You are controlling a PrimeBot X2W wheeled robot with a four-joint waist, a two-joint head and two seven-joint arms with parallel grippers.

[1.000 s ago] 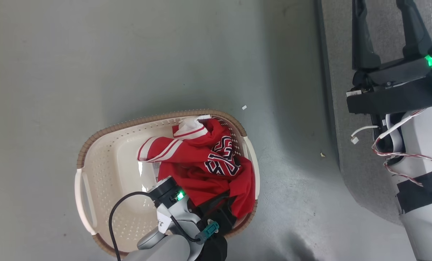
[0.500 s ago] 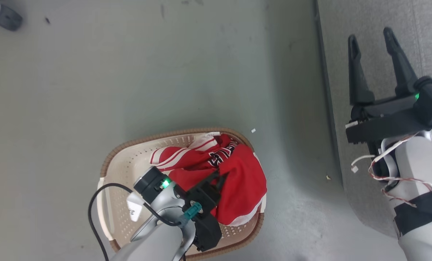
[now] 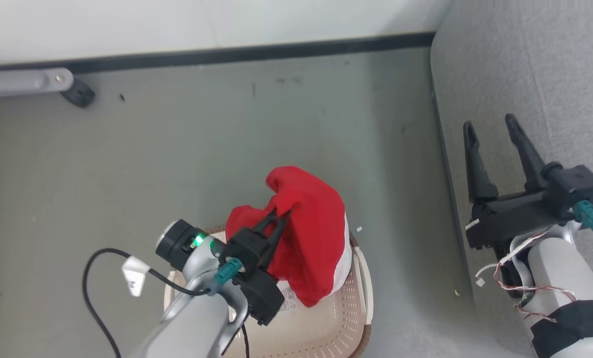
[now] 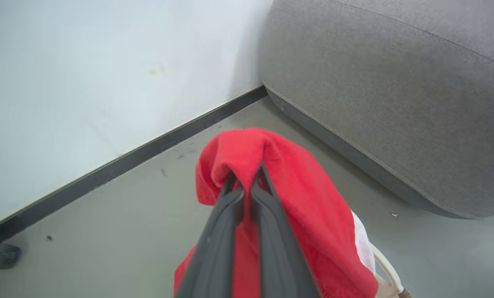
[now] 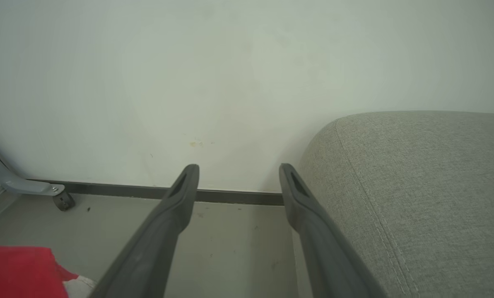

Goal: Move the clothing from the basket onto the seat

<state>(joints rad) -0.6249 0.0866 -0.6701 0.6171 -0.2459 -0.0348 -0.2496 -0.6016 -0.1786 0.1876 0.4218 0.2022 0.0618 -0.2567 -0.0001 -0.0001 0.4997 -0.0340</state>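
Note:
My left gripper (image 3: pixel 280 215) is shut on a bunch of the red clothing (image 3: pixel 310 237) and holds it up above the cream basket (image 3: pixel 348 318), which sits on the floor beneath. In the left wrist view the red clothing (image 4: pixel 304 198) drapes over my closed left gripper (image 4: pixel 247 170), with a white trim hanging at its lower right. The grey seat (image 3: pixel 525 64) stands to the right. My right gripper (image 3: pixel 490 124) is open with nothing in it, over the seat's left edge; from its own wrist camera the right gripper (image 5: pixel 238 167) faces the wall, the seat (image 5: pixel 416 186) at its right.
A white wall (image 3: pixel 202 25) with a dark baseboard (image 3: pixel 236 53) closes the far side. A grey metal leg with a black caster (image 3: pixel 77 92) stands at the far left. Grey floor (image 3: pixel 177 159) lies between the basket and the wall.
My left gripper has lifted the red clothing up out of the basket. The head camera has tilted up, bringing the wall and caster into view. My right gripper stays open.

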